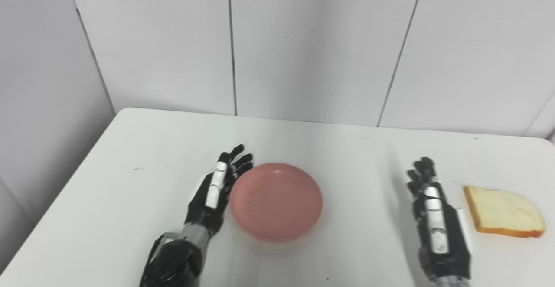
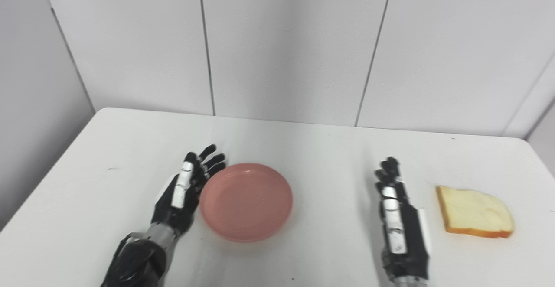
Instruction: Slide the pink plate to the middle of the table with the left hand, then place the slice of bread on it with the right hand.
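White panelled walls stand behind a plain white table [image 1: 130, 157] that carries everything in the scene. At its near side the black-and-silver left hand [image 1: 215, 187] stands on edge with its fingers stretched out and apart, holding nothing, its palm side against or just beside the left rim of the shallow round pink plastic plate [image 1: 276, 201]; whether it truly touches cannot be told. The plate lies flat, roughly mid-table, to the right of that hand. Well to the right of it, the black-and-silver right hand [image 1: 433, 209] likewise stands edge-on with fingers extended, empty, and just beside its right lies the slice of white bread with a golden crust [image 1: 503, 212], flat on the table and apart from the plate. The risk, as I judge it, is that a push from a flat palm could spin the plate or send it past centre, since nothing grips the rim. The bread lies thin and low, so fingers may shove it toward the right table edge instead of lifting it. Nothing stands between bread and plate except the right hand itself.
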Controlling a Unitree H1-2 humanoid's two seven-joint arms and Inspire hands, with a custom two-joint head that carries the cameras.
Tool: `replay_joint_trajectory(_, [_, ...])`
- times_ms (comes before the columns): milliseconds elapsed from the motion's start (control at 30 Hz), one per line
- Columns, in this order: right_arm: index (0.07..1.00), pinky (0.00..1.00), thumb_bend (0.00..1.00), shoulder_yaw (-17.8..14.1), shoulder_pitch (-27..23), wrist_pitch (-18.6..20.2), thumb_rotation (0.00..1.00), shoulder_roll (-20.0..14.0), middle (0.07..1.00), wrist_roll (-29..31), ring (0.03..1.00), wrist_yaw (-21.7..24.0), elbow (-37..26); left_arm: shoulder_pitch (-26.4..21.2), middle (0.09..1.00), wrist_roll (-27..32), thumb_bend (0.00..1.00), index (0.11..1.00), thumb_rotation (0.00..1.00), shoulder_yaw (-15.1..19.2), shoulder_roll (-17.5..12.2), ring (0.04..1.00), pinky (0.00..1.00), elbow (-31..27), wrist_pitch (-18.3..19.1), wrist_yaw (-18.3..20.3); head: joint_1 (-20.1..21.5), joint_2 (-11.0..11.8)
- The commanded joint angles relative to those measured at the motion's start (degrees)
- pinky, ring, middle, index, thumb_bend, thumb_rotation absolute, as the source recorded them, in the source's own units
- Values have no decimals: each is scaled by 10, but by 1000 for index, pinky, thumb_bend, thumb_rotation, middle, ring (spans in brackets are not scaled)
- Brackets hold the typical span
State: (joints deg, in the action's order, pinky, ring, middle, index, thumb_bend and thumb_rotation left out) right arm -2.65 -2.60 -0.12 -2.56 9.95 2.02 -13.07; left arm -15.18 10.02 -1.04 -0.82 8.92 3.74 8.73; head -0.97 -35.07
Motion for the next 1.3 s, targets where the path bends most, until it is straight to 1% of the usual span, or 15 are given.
replay_joint_trajectory(0, [960,1000,716,2,-12,8,884,5,953,-2,958,-2,-28,-10,899,6,695,911,1000,-3,5,902,957,-25,5,6,9,-3])
replay_joint_trajectory(33, [960,1000,720,3,-12,12,885,6,953,-2,963,-3,-30,-8,899,6,696,910,1000,-4,7,902,960,-28,8,5,9,-3])
replay_joint_trajectory(67, [960,1000,721,5,-12,12,886,8,954,-3,968,-3,-29,-7,900,5,697,911,1000,-5,9,902,962,-32,10,4,19,-6])
replay_joint_trajectory(133, [957,1000,716,7,-14,7,884,10,955,-8,966,-5,-27,-3,904,5,694,916,1000,-8,13,905,965,-40,13,4,22,-6])
replay_joint_trajectory(233, [961,1000,693,11,-13,8,888,13,957,-18,958,-7,-32,0,910,-3,702,920,1000,-15,16,912,965,-44,13,4,29,-7])
replay_joint_trajectory(300, [964,1000,696,12,-14,9,884,14,960,-21,956,-8,-34,2,921,-6,698,928,1000,-20,19,920,970,-46,13,4,31,-9])
replay_joint_trajectory(400, [961,1000,698,11,-13,13,875,16,959,-20,960,-9,-39,10,930,0,678,942,1000,-26,27,923,956,-52,7,8,36,-12])
replay_joint_trajectory(500, [961,1000,699,12,-11,16,878,16,958,-20,960,-8,-44,18,947,1,666,958,1000,-34,36,943,963,-56,2,9,36,-15])
replay_joint_trajectory(633, [969,1000,702,12,-9,24,885,14,963,-21,965,-8,-50,26,932,-9,687,947,1000,-44,51,931,950,-57,-2,0,35,-19])
replay_joint_trajectory(867, [972,1000,699,11,-6,30,882,10,967,-13,969,-3,-54,32,934,-24,705,945,1000,-54,70,935,973,-66,-2,-7,31,-19])
replay_joint_trajectory(1000, [968,1000,689,11,-4,26,890,8,963,-16,962,-1,-51,37,934,-27,707,953,1000,-55,78,935,987,-75,5,-12,35,-18])
replay_joint_trajectory(1267, [963,1000,698,11,1,23,874,6,959,-17,960,0,-48,41,947,-26,697,960,1000,-55,86,950,999,-80,12,-17,37,-11])
